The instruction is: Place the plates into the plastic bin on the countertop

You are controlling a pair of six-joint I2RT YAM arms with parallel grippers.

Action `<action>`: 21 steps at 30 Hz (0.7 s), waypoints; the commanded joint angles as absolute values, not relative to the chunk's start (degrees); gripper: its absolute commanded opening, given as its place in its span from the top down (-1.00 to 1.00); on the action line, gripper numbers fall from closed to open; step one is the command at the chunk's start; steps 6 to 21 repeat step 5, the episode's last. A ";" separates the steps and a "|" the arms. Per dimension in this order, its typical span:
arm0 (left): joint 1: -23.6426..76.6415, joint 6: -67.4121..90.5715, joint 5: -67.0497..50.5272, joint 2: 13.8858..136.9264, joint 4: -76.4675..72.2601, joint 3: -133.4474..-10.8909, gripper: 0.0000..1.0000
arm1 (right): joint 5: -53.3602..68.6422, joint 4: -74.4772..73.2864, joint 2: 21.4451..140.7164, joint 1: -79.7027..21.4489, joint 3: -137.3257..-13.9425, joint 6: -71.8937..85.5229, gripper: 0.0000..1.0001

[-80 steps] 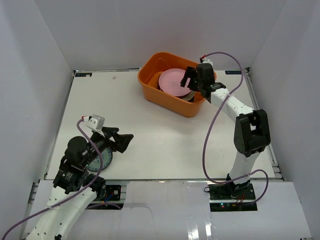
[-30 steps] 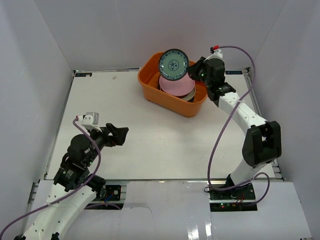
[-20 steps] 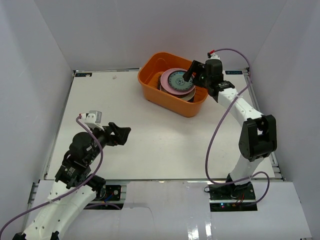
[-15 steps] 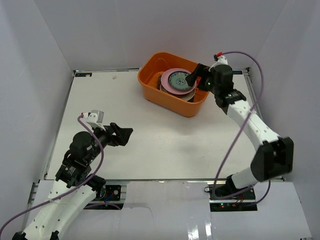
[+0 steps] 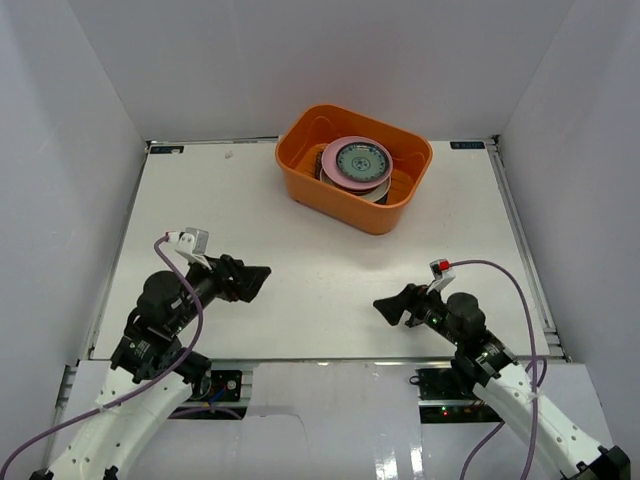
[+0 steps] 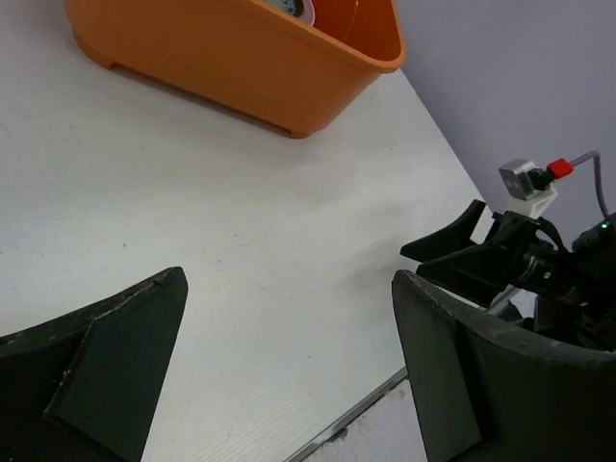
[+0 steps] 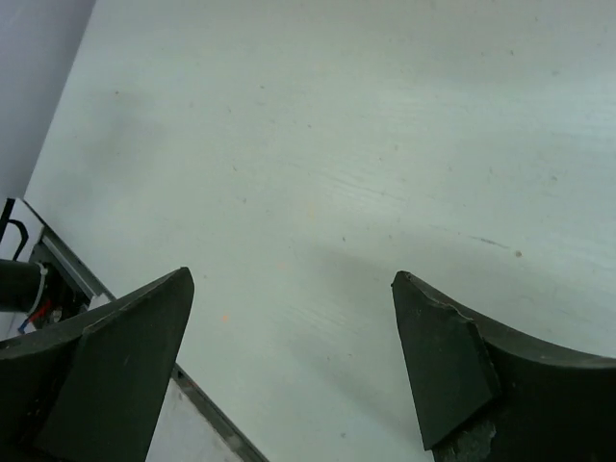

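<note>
Sitting at the far side of the table (image 5: pixel 250 220), the orange bin (image 5: pixel 300 188) holds the stack of plates (image 5: pixel 358 172). Only the top two can be told apart. A blue-green plate (image 5: pixel 362 160) lies face up on a pink plate (image 5: pixel 327 165), which shows as a ring around it. Whatever is underneath appears only as thin dark and pale edges at the near side of the stack, too little to count or identify. The bin's near wall hides the bottom of the stack and the floor of the bin.

The left end effector (image 5: pixel 248 281) hangs high over the near left part of the table with its fingers wide apart and nothing between them. In its own wrist view both fingers are cut off by the lower corners. The bin's wall fills the top of that view, and just a sliver of plate peeks over the rim at the frame edge.

The right end effector (image 5: pixel 392 305) hangs near the front edge on the right, with its fingers spread and nothing in them. Its wrist view shows only bare table between the two fingers, plus a dark fixture with a red wire at the left edge that is too cropped to identify. From above, the right arm (image 5: pixel 520 395) runs out of view at the bottom corner.
</note>
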State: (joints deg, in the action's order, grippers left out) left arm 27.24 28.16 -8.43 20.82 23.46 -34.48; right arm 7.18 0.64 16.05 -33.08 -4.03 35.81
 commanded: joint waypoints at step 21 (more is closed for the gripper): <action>27.51 30.95 -13.28 23.89 12.94 -34.52 -0.96 | -0.95 -3.16 11.32 -33.49 -18.94 28.24 -0.80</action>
